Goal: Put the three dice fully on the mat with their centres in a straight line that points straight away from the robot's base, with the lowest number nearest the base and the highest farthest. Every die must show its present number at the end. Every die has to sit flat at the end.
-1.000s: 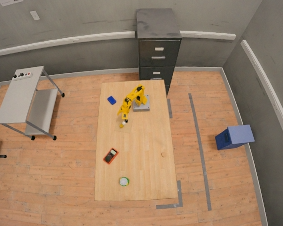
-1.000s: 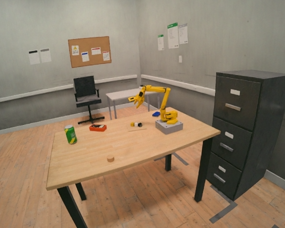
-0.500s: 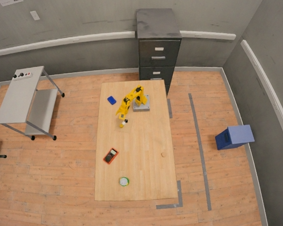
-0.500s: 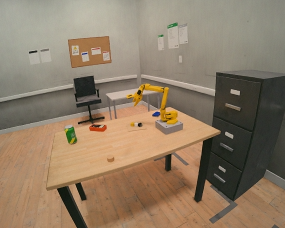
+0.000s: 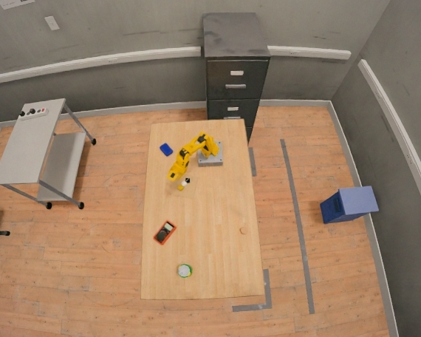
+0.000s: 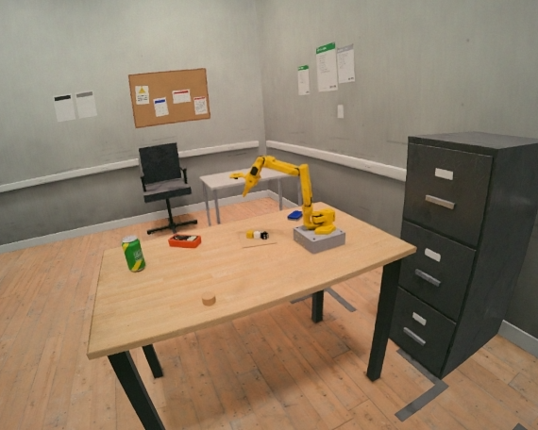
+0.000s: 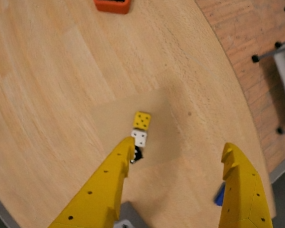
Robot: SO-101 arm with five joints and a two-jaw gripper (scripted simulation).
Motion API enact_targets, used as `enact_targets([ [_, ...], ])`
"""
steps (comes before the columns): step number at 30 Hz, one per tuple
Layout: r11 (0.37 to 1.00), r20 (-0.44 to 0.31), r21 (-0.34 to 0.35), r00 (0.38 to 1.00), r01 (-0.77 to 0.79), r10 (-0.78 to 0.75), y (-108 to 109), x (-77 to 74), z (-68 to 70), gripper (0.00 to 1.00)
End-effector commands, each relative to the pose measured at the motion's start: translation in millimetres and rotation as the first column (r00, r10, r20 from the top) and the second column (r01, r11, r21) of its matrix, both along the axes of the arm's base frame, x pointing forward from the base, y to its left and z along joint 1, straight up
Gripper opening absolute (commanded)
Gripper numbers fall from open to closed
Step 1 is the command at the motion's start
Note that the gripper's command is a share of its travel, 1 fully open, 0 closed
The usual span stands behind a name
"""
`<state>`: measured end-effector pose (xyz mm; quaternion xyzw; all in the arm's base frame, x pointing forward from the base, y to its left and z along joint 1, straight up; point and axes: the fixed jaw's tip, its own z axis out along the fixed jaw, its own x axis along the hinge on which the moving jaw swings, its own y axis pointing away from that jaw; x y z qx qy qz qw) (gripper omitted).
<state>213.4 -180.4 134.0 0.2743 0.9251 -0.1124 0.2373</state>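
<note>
The yellow die, white die and black die form a close row on the thin tan mat. The black die is nearest the base, white is in the middle and yellow is farthest. Yellow shows five and white shows four. A finger partly hides black in the wrist view and its number cannot be read. The row runs roughly away from the base. My gripper is open and empty, high above the table.
The grey robot base stands behind the dice. A blue box lies beside the arm. An orange multimeter, a green can and a wooden disc are farther out.
</note>
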Motion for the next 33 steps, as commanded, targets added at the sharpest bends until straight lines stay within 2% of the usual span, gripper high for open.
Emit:
enact_targets([
  [1,0.995,-0.009,0.068,0.997,0.071,-0.07,-2,8.0,2.7,0.31],
  [11,0.973,0.03,0.128,0.98,0.194,-0.199,-7,17.0,1.8,0.31],
  [23,0.969,0.025,0.138,0.977,0.207,-0.212,-7,17.9,-1.0,0.31],
  [28,0.961,-0.038,0.172,0.977,0.215,-0.212,-8,18.1,-20.3,0.31],
  [33,0.943,-0.158,0.234,0.966,0.237,-0.203,-6,15.7,-56.9,0.31],
])
